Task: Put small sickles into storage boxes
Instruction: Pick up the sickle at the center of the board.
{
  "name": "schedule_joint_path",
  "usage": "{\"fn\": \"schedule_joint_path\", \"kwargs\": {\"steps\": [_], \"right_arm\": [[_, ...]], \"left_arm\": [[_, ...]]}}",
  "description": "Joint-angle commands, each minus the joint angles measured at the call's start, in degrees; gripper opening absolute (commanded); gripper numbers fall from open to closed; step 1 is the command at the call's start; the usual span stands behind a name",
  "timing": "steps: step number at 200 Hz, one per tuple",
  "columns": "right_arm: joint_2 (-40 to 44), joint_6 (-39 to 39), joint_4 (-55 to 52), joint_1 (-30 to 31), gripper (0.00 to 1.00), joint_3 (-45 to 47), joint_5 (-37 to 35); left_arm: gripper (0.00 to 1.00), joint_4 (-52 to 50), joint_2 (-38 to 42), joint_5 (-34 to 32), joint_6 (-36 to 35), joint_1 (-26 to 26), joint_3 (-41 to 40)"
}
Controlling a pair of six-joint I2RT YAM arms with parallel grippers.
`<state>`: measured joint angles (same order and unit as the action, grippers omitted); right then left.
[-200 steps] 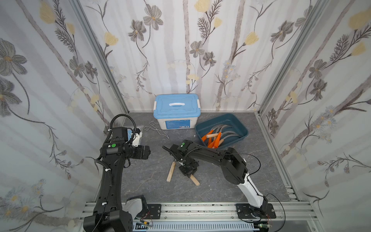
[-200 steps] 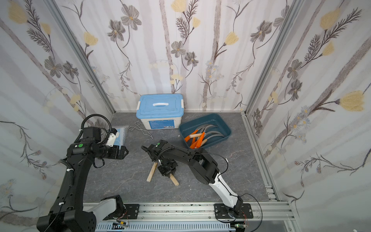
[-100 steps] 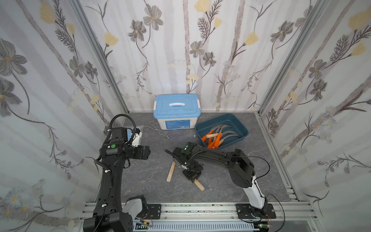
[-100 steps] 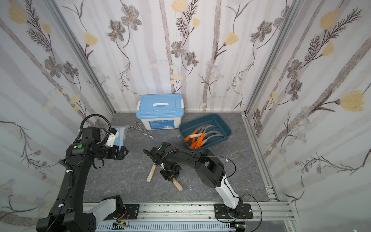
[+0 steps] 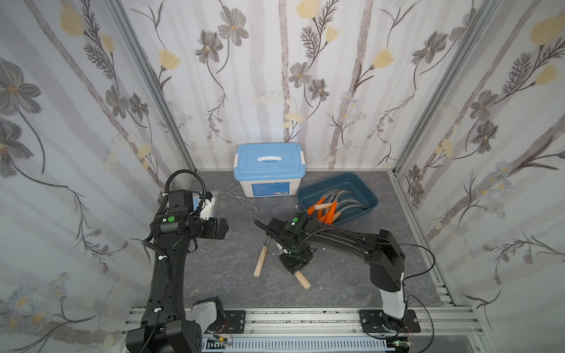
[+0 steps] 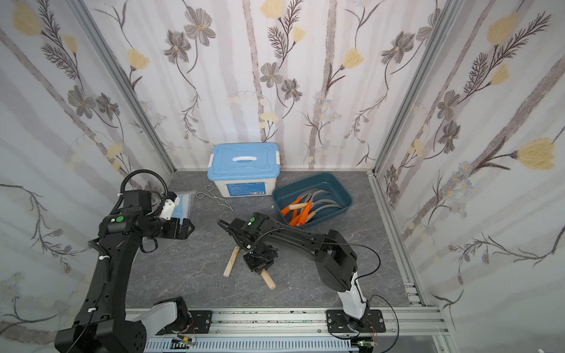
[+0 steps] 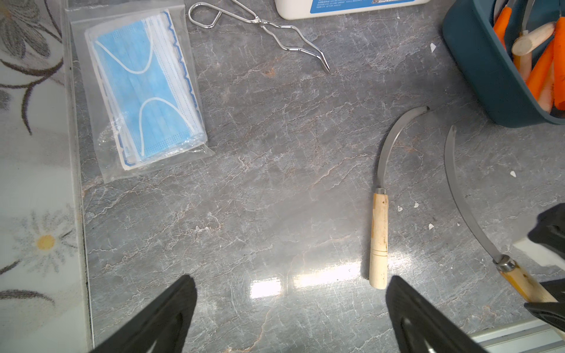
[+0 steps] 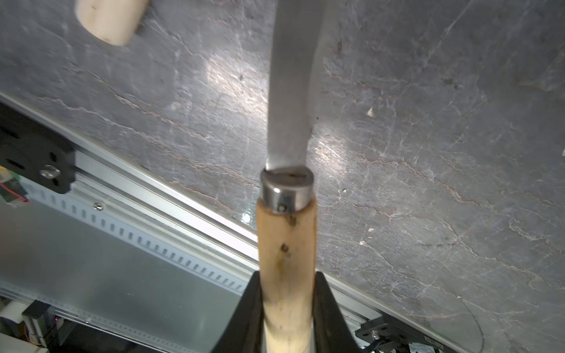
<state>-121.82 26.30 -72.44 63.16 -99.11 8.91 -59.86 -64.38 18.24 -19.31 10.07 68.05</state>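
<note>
The left gripper (image 5: pixel 222 229), jaws wide and empty, hangs near the left edge of the table (image 5: pixel 336 275). Mid-table a wooden-handled sickle (image 5: pixel 260 262) lies butt toward the front edge, blade toward the back. Just right, the right gripper (image 5: pixel 294 265) clamps the handle of a second sickle (image 8: pixel 286 253), butt slanting front-right; other sickles (image 5: pixel 328 211) lie in the storage box (image 5: pixel 305 205), back right.

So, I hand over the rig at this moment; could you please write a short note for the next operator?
Left hand: open, empty, above the table.
Right hand: shut on the handle of a wooden-handled sickle.
A second wooden-handled sickle lies on the table next to it.
Done: several sickles are already in the teal tray.
Left: carry the held one to the tray, then the one on the table.
</note>
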Motion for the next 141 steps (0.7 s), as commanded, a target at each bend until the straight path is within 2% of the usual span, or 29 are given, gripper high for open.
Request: {"fn": "schedule_joint_path", "kwargs": {"steps": [1,54,109,112,141], "right_arm": [[1.9,2.5,1.0,-0.5,0.07,-1.0,-0.9],[9.2,8.1,5.5,-7.1,0.07,-0.8,-3.4],[14.0,12.2,12.2,-18.4,0.08,-0.9,-6.1],[14.2,12.3,12.6,-20.3,0.08,-0.9,-6.2],[14.0,13.2,15.9,-26.6,0.08,-0.9,-6.8]], "left_arm": [[1.0,-0.7,-0.6,0.1,-0.4,0.0,1.5],[1.0,-2.1,-2.5,-0.4,-0.8,-0.2,5.1],[1.0,-3.4,-3.1,-1.9,-1.5,-1.1,7.1],[1.0,-3.3,-3.1,-2.0,-1.6,-1.1,7.1],[1.0,-3.7,-3.0,-2.4,-1.9,-1.7,7.1]]}}
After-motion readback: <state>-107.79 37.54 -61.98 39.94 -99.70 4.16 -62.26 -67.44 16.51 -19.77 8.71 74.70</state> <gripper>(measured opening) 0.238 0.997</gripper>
